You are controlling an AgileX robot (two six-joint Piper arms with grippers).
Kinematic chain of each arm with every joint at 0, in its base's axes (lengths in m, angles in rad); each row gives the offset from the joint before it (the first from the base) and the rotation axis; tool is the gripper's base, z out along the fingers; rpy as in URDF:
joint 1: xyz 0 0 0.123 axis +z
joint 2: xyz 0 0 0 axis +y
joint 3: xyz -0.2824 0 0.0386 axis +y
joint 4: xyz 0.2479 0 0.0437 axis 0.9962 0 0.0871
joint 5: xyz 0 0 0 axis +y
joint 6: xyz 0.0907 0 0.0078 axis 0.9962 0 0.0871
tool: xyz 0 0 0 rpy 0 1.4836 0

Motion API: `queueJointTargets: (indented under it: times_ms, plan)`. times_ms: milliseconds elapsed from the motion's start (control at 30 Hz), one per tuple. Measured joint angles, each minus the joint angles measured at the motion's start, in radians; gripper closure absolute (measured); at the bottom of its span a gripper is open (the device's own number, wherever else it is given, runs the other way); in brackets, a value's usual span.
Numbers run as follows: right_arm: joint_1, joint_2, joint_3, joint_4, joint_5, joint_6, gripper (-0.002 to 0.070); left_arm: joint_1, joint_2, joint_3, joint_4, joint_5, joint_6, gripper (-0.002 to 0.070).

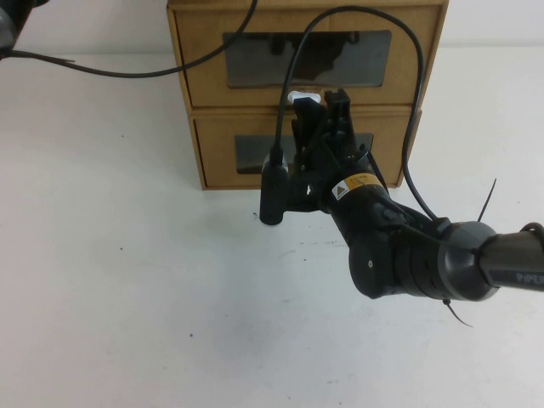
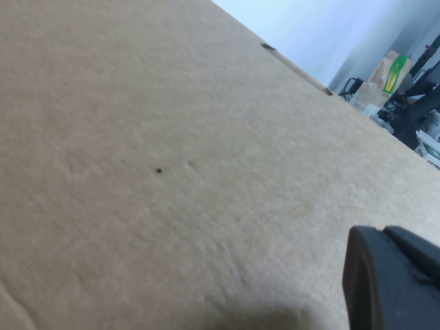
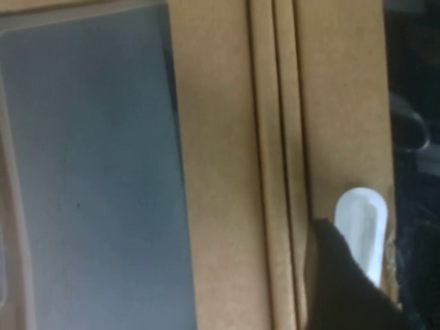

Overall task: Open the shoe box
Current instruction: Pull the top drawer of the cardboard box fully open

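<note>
**A:** What are the jaws of the right gripper (image 1: 321,100) doing?

**B:** They are open, the fingers apart around the white pull tab (image 1: 297,96). In the right wrist view one dark finger (image 3: 344,289) overlaps the tab's edge.

**A:** Where is that tab?

**B:** It is on the bottom edge of the upper shoe box front, below its dark window (image 1: 255,153). The box stands at the far middle of the table (image 1: 127,297), stacked on a second shoe box (image 1: 200,51). The upper front looks closed.

**A:** And the arm?

**B:** It reaches in from the near right, with a black cable (image 1: 422,68) looping above it.

**A:** What about the left gripper (image 2: 392,282)?

**B:** It is close over the bare tabletop. I cannot tell whether the gripper is open or closed.
</note>
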Motion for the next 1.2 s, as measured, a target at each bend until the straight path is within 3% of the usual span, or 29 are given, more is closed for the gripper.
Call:
queueJointTargets:
  times_ms: [867,1200]
  plan:
    - [-0.017,0.024,-0.06,0.006,-0.04,0.028,0.0464,0.0,0.0,0.0,-0.002,0.001,0.018,0.0681]
    - [0.034,0.005,-0.06,0.065,-0.174,-0.046,0.0463,0.0,0.0,0.0,-0.002,0.002,0.026,0.0681]
